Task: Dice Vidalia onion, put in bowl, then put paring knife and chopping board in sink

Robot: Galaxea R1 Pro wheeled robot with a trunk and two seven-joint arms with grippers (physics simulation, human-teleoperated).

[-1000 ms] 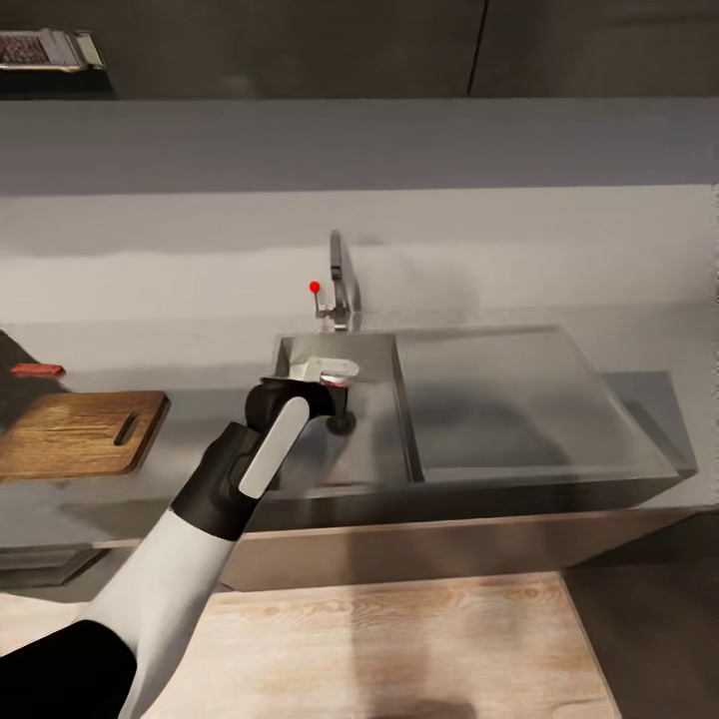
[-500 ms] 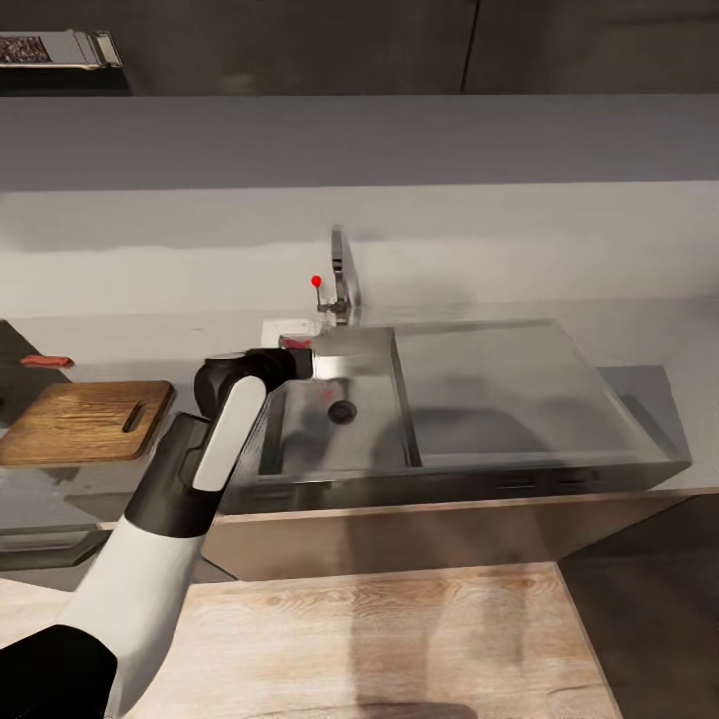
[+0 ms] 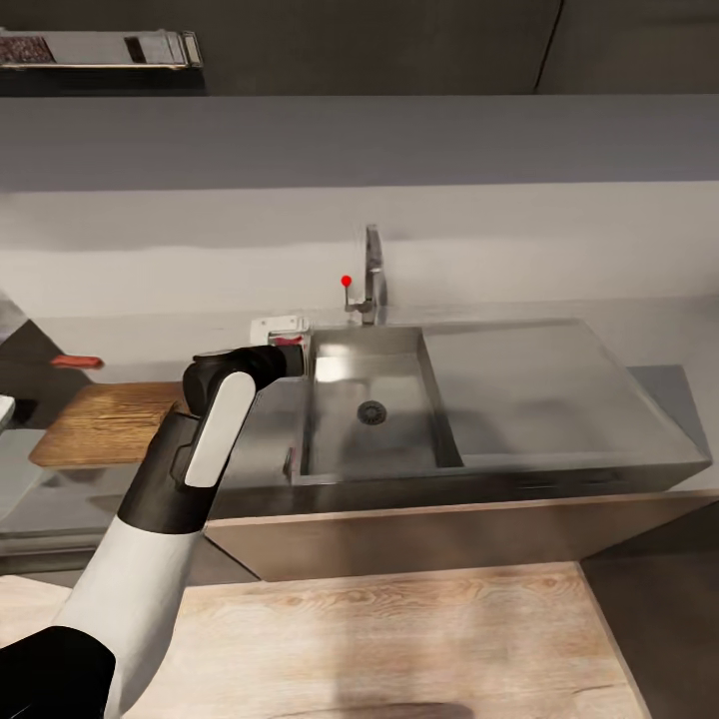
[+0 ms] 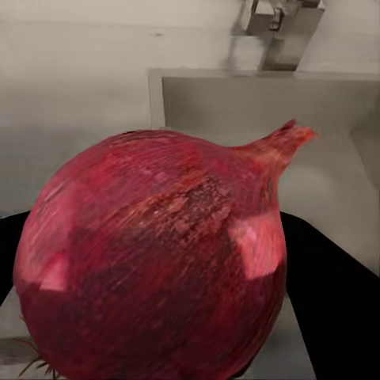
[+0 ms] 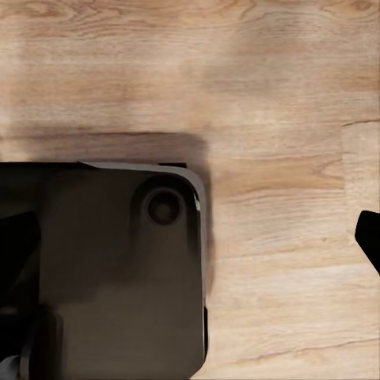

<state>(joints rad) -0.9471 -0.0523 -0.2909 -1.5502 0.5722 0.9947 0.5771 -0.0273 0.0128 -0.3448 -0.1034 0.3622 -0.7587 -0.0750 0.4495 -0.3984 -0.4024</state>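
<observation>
Vidalia onion point(image 4: 158, 253) clamped in left claw point(image 3: 283, 338), held over table point(image 3: 140, 345) just left of sink point(image 3: 371, 404), near tap point(image 3: 371, 270). Chopping board point(image 3: 105, 424) lies farther left, paring knife point(image 3: 76, 361) beyond it. Right claw's state: cannot tell; wooden floor point(image 5: 269, 95) beneath.

The left arm reaches forward from the lower left of the head view, elbow bent, its forearm rising to a dark wrist; the left gripper point(image 3: 285, 340) points away from the robot, its fingers closed around the onion point(image 4: 158, 257), held up off the surfaces.
</observation>
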